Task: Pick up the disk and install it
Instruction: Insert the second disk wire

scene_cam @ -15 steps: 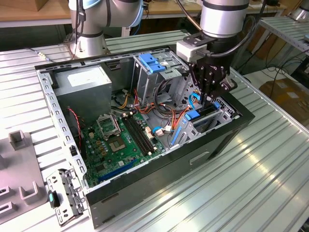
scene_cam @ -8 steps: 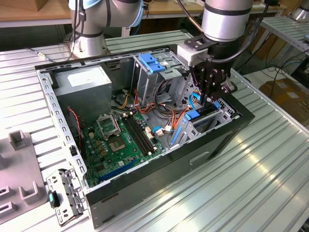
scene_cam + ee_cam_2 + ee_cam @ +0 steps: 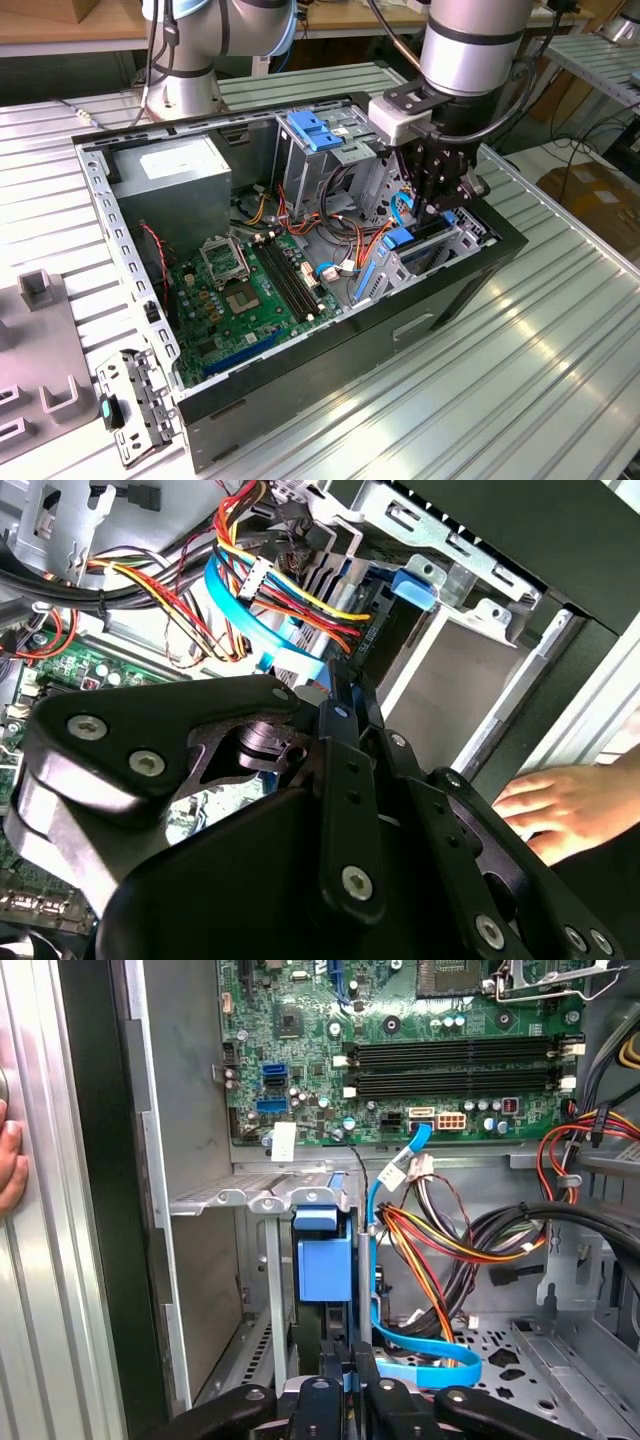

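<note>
The disk point(image 3: 325, 1260) stands on edge inside the metal drive bay point(image 3: 250, 1198) at the front corner of the open computer case. Its blue plastic carrier point(image 3: 400, 238) shows at the bay's mouth. My gripper point(image 3: 440, 208) hangs straight over that bay. In the first wrist view its black fingers point(image 3: 330, 1375) are drawn close together, in line with the disk's near edge. I cannot tell whether they pinch the carrier or only rest against it. The gripper point(image 3: 340, 705) also shows with its tips together in the second wrist view.
Blue, red, yellow and orange cables point(image 3: 430, 1250) run beside the bay. The motherboard point(image 3: 240, 290) lies on the case floor, with a grey power-supply box point(image 3: 185, 170) at the back. A person's hand point(image 3: 550, 800) rests on the table beside the case. Brackets lie on the table at the exterior view's left.
</note>
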### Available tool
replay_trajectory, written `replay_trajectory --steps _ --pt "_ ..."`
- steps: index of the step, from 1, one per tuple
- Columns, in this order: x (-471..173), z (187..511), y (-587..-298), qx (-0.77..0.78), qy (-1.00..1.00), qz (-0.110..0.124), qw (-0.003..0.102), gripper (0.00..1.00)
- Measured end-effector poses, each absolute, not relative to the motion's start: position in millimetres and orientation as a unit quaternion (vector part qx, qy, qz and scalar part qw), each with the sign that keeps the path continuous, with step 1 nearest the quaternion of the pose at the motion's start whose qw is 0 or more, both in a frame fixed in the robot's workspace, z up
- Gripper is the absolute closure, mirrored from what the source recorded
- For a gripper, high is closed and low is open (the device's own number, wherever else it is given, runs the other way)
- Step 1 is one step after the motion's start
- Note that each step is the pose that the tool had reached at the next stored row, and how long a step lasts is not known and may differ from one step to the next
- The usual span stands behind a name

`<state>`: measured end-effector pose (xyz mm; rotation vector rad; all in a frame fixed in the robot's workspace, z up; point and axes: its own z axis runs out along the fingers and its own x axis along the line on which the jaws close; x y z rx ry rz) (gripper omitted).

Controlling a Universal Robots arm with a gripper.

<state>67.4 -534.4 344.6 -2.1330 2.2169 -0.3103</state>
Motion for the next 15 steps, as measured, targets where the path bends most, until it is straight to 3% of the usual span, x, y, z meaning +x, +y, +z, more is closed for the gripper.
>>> replay_trajectory --steps 15 --pt "67.4 338.0 -537.8 -0.689 0.717 -0.096 0.029 0.84"
